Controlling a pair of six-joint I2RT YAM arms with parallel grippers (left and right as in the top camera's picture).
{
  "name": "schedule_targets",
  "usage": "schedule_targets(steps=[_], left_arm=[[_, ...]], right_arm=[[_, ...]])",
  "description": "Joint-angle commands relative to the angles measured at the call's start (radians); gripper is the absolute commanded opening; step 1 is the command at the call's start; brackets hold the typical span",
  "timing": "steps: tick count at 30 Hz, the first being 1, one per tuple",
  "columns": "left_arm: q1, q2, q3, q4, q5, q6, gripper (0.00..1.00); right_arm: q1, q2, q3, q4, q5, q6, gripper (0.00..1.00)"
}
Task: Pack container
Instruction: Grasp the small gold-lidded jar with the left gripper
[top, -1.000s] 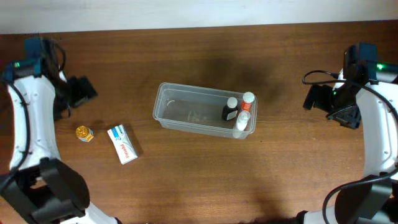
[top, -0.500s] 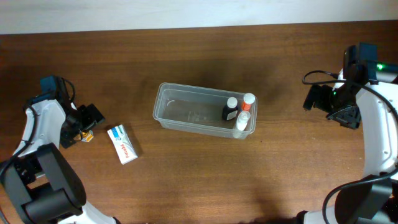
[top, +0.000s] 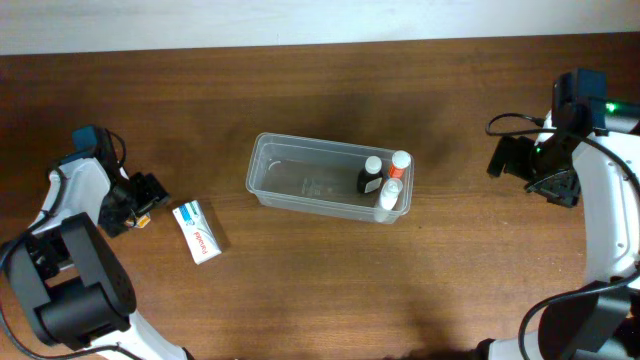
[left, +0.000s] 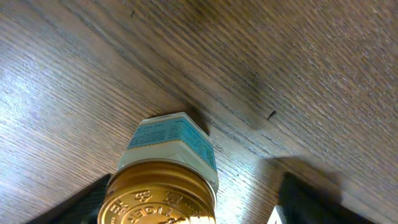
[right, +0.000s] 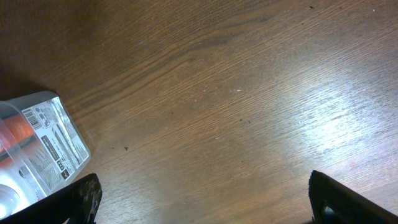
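Container well apart frm L claw.

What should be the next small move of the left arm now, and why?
Probably close the left hand on the small jar with the gold lid. In the left wrist view the jar stands between the two fingers, with a gap on one side, so it is not gripped yet. It is outside the container, which holds only three small bottles.

left arm, right arm: white shells | black joints | teal caps | green LED | black cable
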Motion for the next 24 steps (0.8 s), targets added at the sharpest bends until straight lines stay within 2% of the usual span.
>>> schedule_targets(steps=[1, 4, 9, 15, 18, 21, 24], left_arm=[[0.006, 0.007, -0.004, 0.006, -0.025, 0.008, 0.69], [0.006, 0.007, -0.003, 0.01, -0.08, 0.008, 0.58], [0.006, 0.007, -0.001, 0.009, -0.084, 0.009, 0.43], [0.003, 0.0, 0.029, -0.012, -0.082, 0.009, 0.33], [-0.01, -0.036, 0.083, -0.055, -0.082, 0.012, 0.33], [-0.068, -0.121, 0.172, -0.103, -0.037, 0.035, 0.31], [-0.213, -0.234, 0.268, -0.124, 0.087, 0.062, 0.24]], right_arm=[[-0.003, -0.001, -0.005, -0.002, -0.002, 0.0, 0.98], [-0.003, -0.001, -0.005, -0.008, -0.002, 0.0, 0.98], [-0.003, -0.001, -0.005, -0.01, -0.002, 0.0, 0.98], [-0.003, -0.001, -0.005, -0.013, -0.002, 0.001, 0.98], [-0.003, -0.001, -0.005, -0.012, -0.002, 0.001, 0.98], [-0.003, -0.001, -0.005, -0.012, -0.002, 0.001, 0.98], [-0.003, -0.001, -0.005, -0.011, -0.002, 0.001, 0.98]])
